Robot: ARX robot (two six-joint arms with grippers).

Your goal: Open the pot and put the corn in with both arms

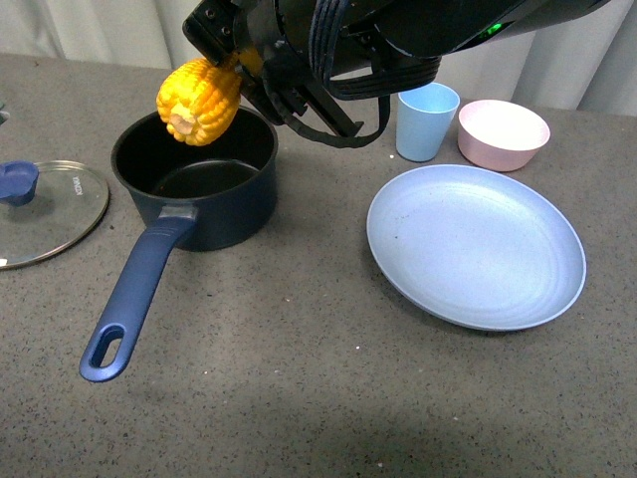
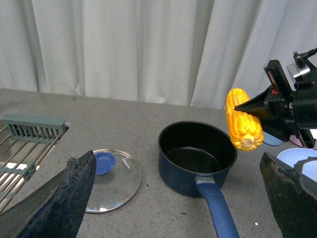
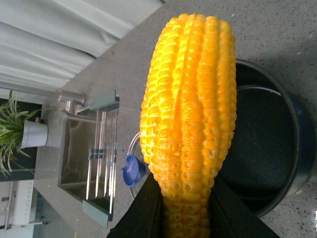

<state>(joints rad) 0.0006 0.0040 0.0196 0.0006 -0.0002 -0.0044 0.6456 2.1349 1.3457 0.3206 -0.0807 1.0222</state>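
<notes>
The navy pot (image 1: 199, 184) stands open on the grey table, its black inside empty and its long blue handle (image 1: 134, 299) pointing toward me. Its glass lid (image 1: 45, 209) lies flat on the table to the pot's left. My right gripper (image 1: 239, 65) is shut on the corn (image 1: 199, 100) and holds it in the air over the pot's far rim. The corn fills the right wrist view (image 3: 188, 124), the pot (image 3: 277, 148) beneath it. My left gripper (image 2: 178, 198) is open and empty, its fingers (image 2: 64, 198) wide apart, back from the pot (image 2: 198, 156) and lid (image 2: 109, 173).
A light blue plate (image 1: 476, 244) lies right of the pot. A light blue cup (image 1: 426, 121) and a pink bowl (image 1: 503, 132) stand behind it. A sink with a dish rack (image 2: 25, 144) lies beyond the lid at the table's left. A curtain hangs behind.
</notes>
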